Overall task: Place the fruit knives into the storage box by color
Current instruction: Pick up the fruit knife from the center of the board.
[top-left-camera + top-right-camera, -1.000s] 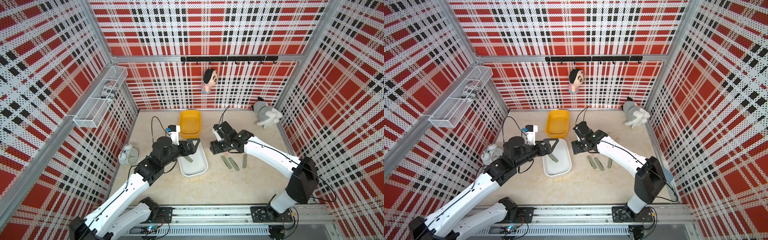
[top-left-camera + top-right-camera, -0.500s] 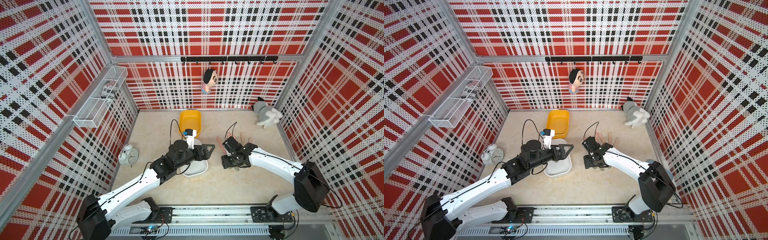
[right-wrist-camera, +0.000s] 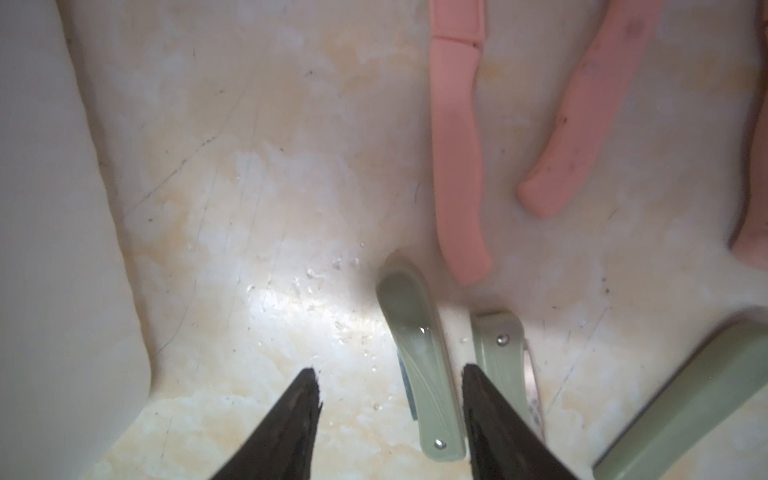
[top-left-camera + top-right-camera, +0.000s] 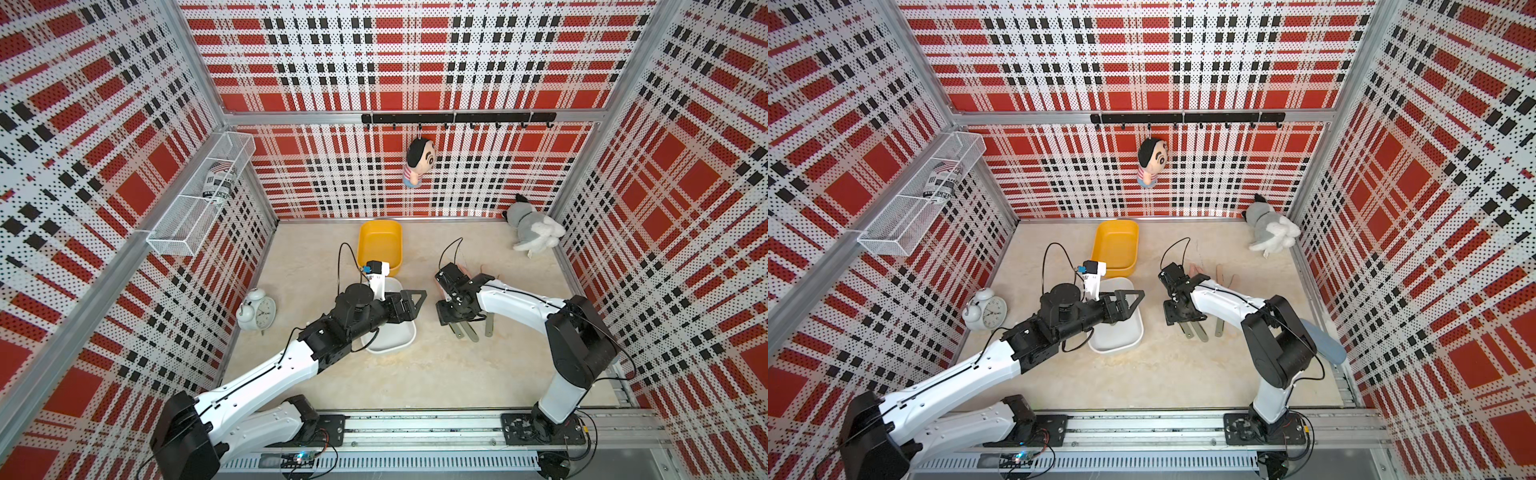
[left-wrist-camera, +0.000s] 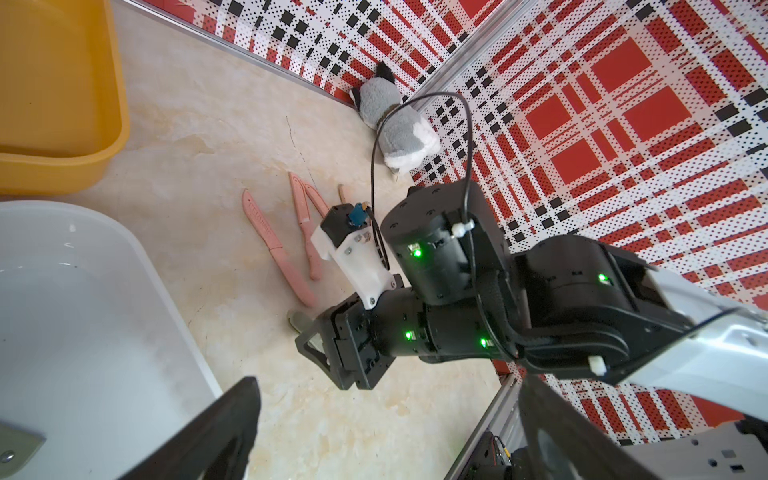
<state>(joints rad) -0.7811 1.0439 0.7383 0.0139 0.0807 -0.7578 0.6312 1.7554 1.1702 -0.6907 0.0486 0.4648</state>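
My right gripper (image 3: 390,374) is open and low over the floor, its fingers straddling one olive-green fruit knife (image 3: 419,353), which lies close to one finger and apart from the other. Two more green knives (image 3: 503,349) (image 3: 685,407) lie beside it; in a top view all three (image 4: 471,332) stick out from under the gripper (image 4: 451,318). Pink fruit knives (image 5: 274,249) (image 4: 1219,272) lie further back. My left gripper (image 4: 415,299) (image 5: 386,428) hangs open and empty over the right rim of the white storage box (image 4: 399,338). The yellow storage box (image 4: 380,247) stands behind it.
An alarm clock (image 4: 257,311) stands left of the white box. A grey plush toy (image 4: 534,232) lies in the back right corner. A wire basket (image 4: 199,199) hangs on the left wall and a doll (image 4: 417,162) on the back wall.
My right gripper has come forward from beside the pink knives, dropped over the green ones, and its jaws have narrowed. My left arm has swung right over the white box, then held still.
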